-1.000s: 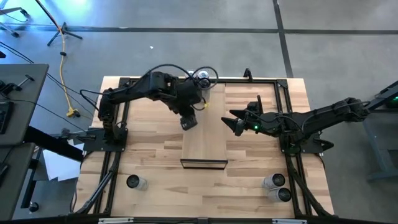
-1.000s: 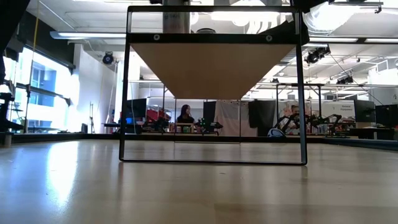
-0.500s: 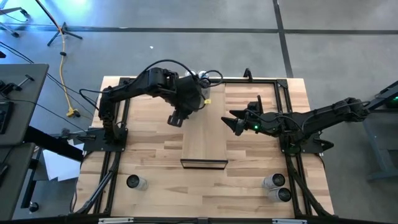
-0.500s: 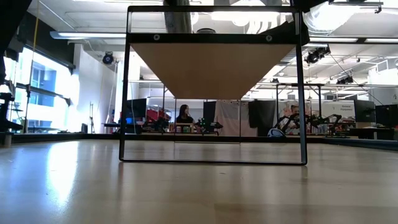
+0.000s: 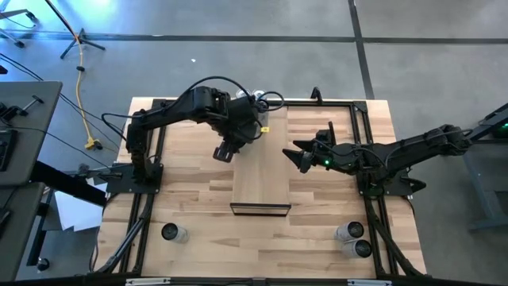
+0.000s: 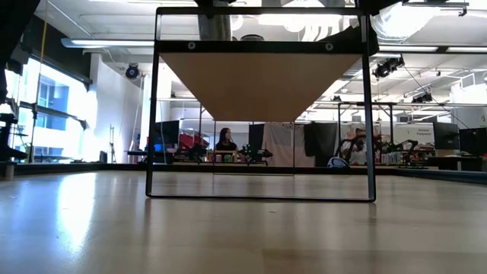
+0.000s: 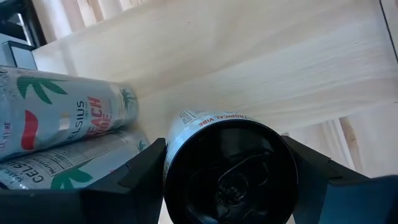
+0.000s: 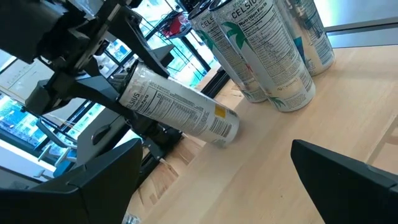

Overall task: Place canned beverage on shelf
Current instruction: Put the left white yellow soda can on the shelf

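**A:** What sits on the table?

**B:** Seen from above, a butcher-block tabletop (image 5: 190, 206) holds a long, narrow light-wood shelf (image 5: 260, 171) at its middle, raised on a thin dark frame. From table height, the shelf (image 6: 259, 80) shows as a pale board on top of that frame.

**A:** Where is the left arm?

**B:** The left gripper (image 5: 225, 150) is at the shelf's left edge, toward the far end of the table. Its fingers are clamped on a silver Celsius can (image 7: 230, 168). In the left wrist view the can fills the gap between both fingers (image 7: 130, 180), its dark end facing the camera. From the right wrist view, the held can (image 8: 180, 109) is tilted, with its lower end just above the wood.

**A:** Are other cans on the shelf?

**B:** Yes. Three Celsius cans (image 8: 261, 56) stand upright close together at the shelf's far end, near the held one.

**A:** And the right arm?

**B:** The right gripper (image 5: 300, 155) waits just beside the shelf's right edge, jaws spread wide and holding nothing.

**A:** Anything else?

**B:** One can (image 5: 170, 233) stands near the table's front left corner, and a pair of cans (image 5: 352, 239) stands near the front right.
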Robot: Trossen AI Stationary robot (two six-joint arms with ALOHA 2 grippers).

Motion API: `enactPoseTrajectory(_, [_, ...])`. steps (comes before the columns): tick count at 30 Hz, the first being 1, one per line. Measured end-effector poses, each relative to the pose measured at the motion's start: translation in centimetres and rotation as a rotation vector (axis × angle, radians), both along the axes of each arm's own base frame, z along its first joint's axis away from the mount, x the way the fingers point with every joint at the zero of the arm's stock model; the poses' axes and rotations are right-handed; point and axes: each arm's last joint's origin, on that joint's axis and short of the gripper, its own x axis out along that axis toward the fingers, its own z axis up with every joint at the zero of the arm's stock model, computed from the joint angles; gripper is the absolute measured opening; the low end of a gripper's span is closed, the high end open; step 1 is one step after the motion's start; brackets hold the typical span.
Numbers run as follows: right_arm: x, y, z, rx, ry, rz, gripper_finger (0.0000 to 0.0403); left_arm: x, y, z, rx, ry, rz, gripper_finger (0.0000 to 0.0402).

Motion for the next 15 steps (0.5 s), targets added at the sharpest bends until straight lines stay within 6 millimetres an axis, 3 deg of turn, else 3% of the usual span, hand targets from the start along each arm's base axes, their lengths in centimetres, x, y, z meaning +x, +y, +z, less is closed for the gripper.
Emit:
enactPoseTrajectory(10, [0.0,0.0,0.0,-0.003,0.001,0.001,0.0397,-0.4,2.2,0.0,-0.227,-0.031,0.106,0.0225])
enactPoseTrajectory(15, [0.0,0.0,0.0,-0.002,0.001,0.001,0.0397,-0.4,2.4,0.0,-0.221,-0.032,0.086,0.0225])
